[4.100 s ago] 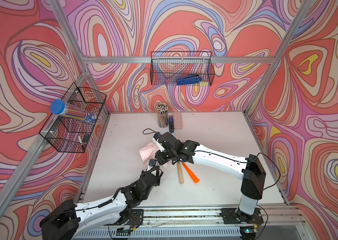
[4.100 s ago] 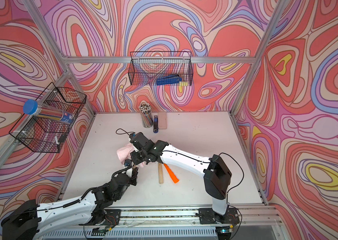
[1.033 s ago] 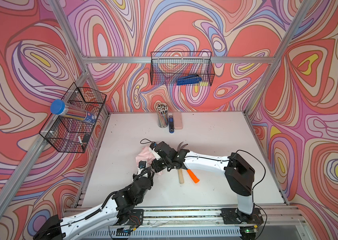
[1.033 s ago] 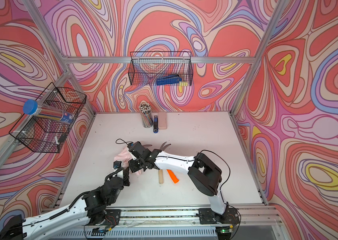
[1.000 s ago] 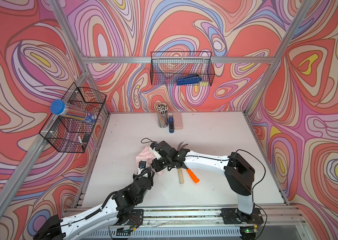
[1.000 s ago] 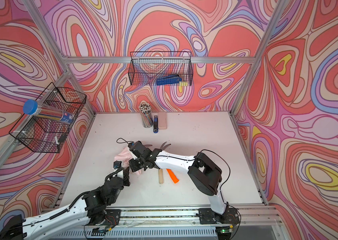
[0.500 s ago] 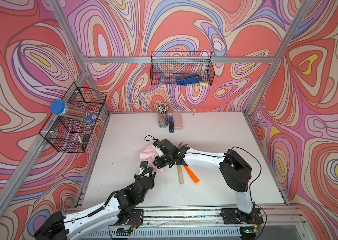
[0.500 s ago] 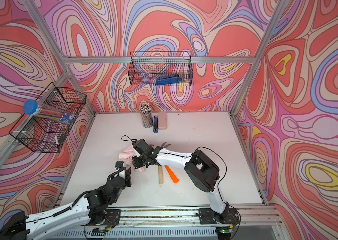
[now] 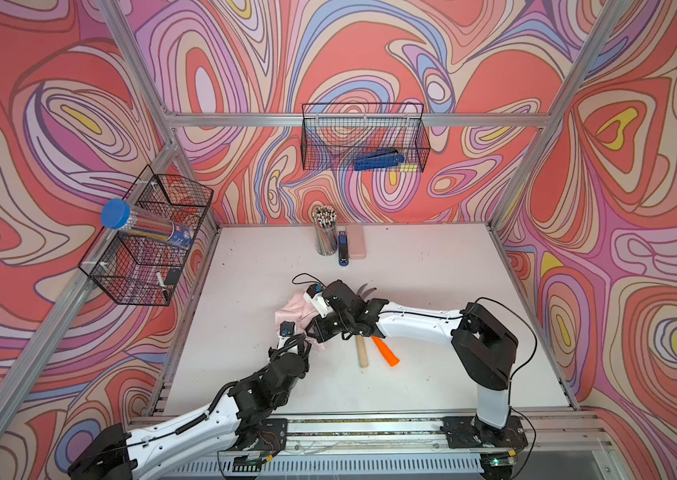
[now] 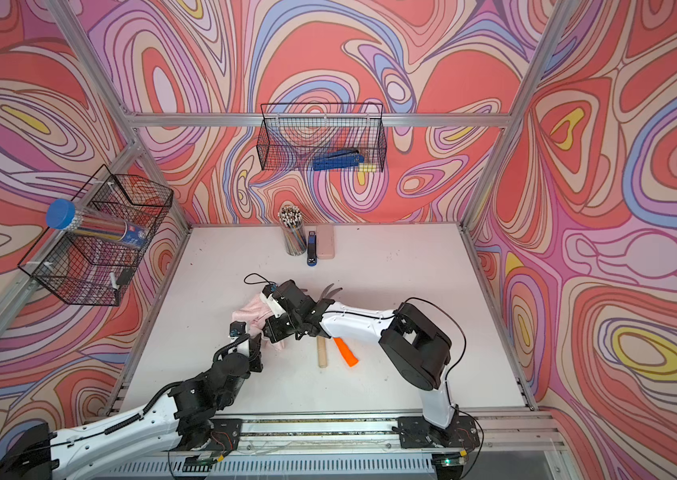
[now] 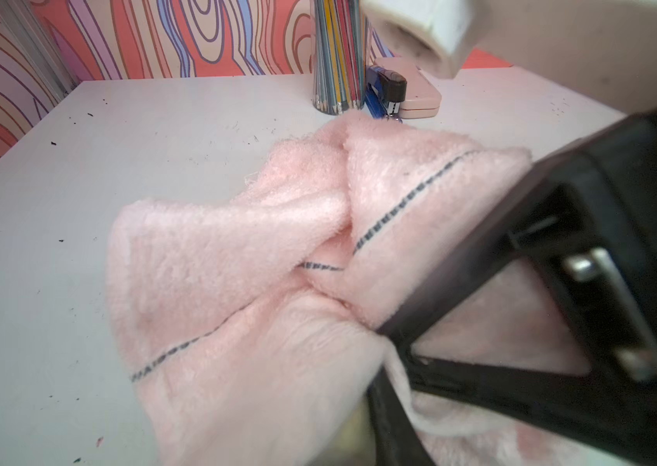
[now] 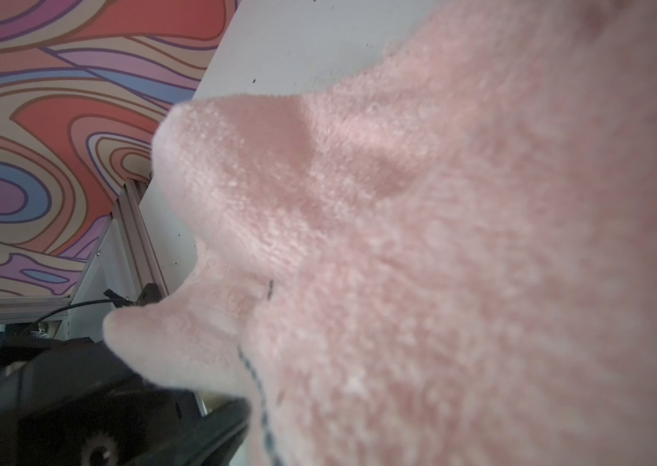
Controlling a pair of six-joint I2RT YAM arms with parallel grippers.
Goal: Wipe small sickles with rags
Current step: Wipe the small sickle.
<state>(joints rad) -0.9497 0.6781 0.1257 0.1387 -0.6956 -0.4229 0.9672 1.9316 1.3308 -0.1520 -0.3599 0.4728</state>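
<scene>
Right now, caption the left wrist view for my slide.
Crumpled pink rag held above the white table, black robot hardware pressing into its folds; pencil cup, blue stapler and pink case behind.

left arm [image 9: 204,419] stretched low, reaching forward to centre — left gripper [image 9: 302,341] closed | right arm [image 9: 416,324] elbow bent, reaching leftward — right gripper [image 9: 317,328] closed, just beside the left one
</scene>
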